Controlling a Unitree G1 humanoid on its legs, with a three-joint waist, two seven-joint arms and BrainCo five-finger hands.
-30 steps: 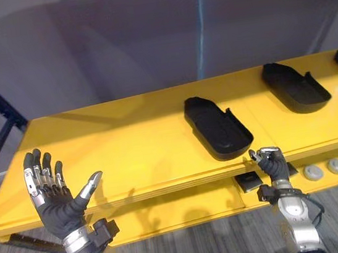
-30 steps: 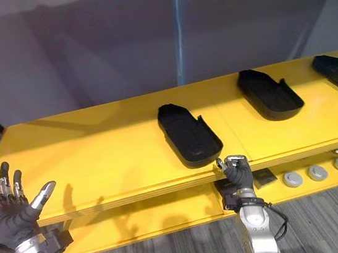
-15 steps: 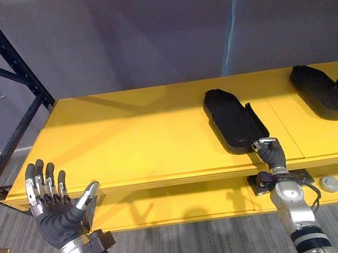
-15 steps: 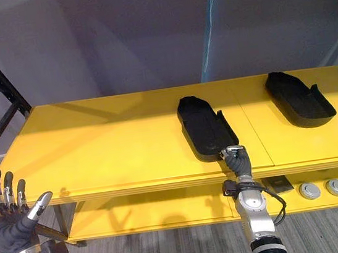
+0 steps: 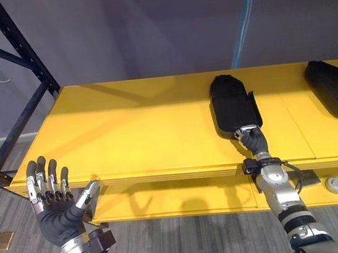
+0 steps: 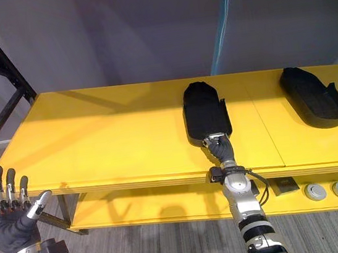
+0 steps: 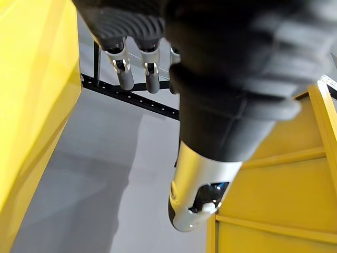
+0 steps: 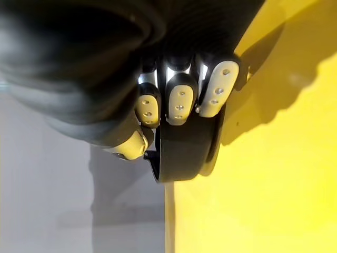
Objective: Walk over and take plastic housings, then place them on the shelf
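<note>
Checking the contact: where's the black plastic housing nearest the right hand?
The black plastic housing lies right of centre on the yellow shelf in the eye views, near end pushed by the right hand.

The camera has swung, so the whole yellow shelf sits differently in both eye views. The right hand, earlier at the shelf's front edge by the near corner of the black housing, now reaches over that edge, and its fingers are curled shut against the housing's near end. The black housing has turned from a slant to lie almost straight from near to far, so it is out of line with the second housing to its right.
</note>
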